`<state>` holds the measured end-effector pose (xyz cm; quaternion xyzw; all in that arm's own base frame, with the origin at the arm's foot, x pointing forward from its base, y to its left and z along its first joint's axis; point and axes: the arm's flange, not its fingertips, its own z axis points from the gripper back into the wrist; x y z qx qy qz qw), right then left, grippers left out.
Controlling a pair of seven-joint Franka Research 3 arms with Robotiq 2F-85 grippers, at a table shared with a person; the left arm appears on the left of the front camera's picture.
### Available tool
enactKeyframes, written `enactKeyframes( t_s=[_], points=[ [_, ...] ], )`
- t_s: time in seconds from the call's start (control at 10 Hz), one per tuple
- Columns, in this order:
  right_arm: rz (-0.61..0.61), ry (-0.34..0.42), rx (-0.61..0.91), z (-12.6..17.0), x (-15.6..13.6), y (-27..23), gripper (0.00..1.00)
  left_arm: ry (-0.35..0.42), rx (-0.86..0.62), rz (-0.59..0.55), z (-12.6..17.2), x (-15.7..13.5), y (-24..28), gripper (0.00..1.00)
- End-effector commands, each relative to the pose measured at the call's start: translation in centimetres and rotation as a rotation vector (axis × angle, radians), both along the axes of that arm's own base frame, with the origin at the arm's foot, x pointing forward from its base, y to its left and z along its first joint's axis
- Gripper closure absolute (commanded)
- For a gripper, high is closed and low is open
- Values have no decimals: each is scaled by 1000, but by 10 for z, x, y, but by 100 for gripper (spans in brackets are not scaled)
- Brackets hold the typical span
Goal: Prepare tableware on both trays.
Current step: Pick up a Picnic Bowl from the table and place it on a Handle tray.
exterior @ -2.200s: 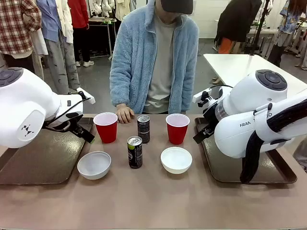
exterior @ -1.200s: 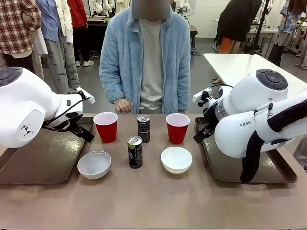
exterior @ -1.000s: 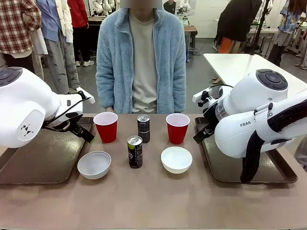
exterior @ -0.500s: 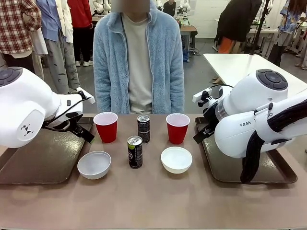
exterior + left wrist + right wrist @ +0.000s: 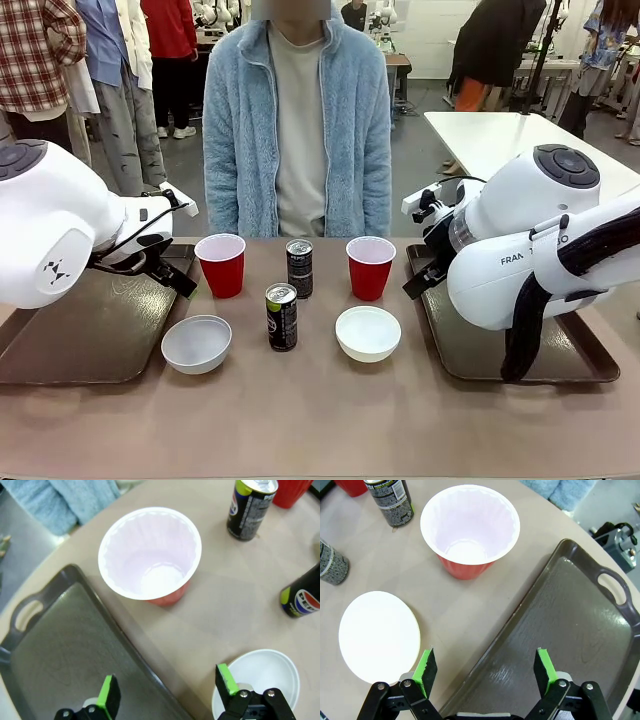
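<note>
Two red cups (image 5: pixel 221 265) (image 5: pixel 370 268), two dark cans (image 5: pixel 299 268) (image 5: pixel 281 317) and two white bowls (image 5: pixel 196 343) (image 5: pixel 367 333) stand on the table between the two brown trays (image 5: pixel 60 335) (image 5: pixel 470 352). My left gripper (image 5: pixel 175 278) hovers open over the left tray's inner rim (image 5: pixel 60 655), with a red cup (image 5: pixel 150 555) ahead and a bowl (image 5: pixel 265 672) beside one finger. My right gripper (image 5: pixel 486 665) is open above the right tray's edge (image 5: pixel 560 645), near the other cup (image 5: pixel 469 525) and bowl (image 5: pixel 379 635). Both hold nothing.
A person in a light blue fleece (image 5: pixel 297 110) stands at the far side of the table, hands off it. Both trays are bare. The near part of the table (image 5: pixel 320 420) is free. Other people and a white table (image 5: pixel 500 135) are behind.
The person has taken a hand off the table, straightened up and shifted slightly. Both arms and all the tableware are where they were.
</note>
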<state>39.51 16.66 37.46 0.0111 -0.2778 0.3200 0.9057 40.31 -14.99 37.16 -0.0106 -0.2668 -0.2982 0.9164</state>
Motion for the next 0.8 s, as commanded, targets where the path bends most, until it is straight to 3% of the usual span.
enactKeyframes(
  t_s=[0.0, 0.1, 0.3, 0.4, 0.6, 0.7],
  points=[
    [-7, -31, -21, 22, -23, 0, 0, 13, 28, -23, 25, -19, 1, 0],
    [-2, -26, -22, 41, -51, -8, 0, 31, 57, -48, 49, -45, 7, 0],
    [-19, 43, -7, 60, -107, -35, 0, 149, 38, -103, 74, -93, 24, 0],
    [-35, 122, 5, 61, -137, -50, 0, 205, 24, -118, 83, -118, 32, 0],
    [-37, 343, 2, 36, -166, -63, 0, 304, 1, -116, 77, -144, 34, 0],
    [-23, 132, -28, 96, -61, -17, 0, 266, 22, -105, 75, -141, 31, 0]
  ],
)
